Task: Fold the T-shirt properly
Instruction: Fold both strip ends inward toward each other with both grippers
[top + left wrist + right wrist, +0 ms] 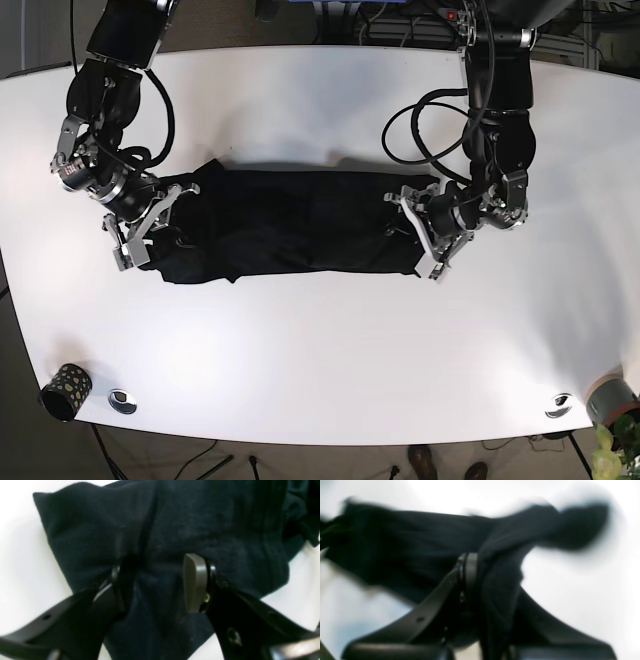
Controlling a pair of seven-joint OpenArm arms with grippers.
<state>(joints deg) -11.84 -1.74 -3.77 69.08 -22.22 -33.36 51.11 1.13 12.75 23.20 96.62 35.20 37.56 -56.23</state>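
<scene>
T-shirt (300, 232) folded into a long band mid-table (320, 360) | my left gripper (160, 582) spread over its end | right gripper (480, 580) pinching cloth | next, I judge: left closes, fold ends together.

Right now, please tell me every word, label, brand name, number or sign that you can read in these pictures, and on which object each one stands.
None: no readable text appears in any view.
T-shirt: plain dark cloth, no print or tag showing.
Left hand and right hand: no markings; the right wrist view is blurred.
Patterned cup at the table corner: dots only, too small to read.
</scene>
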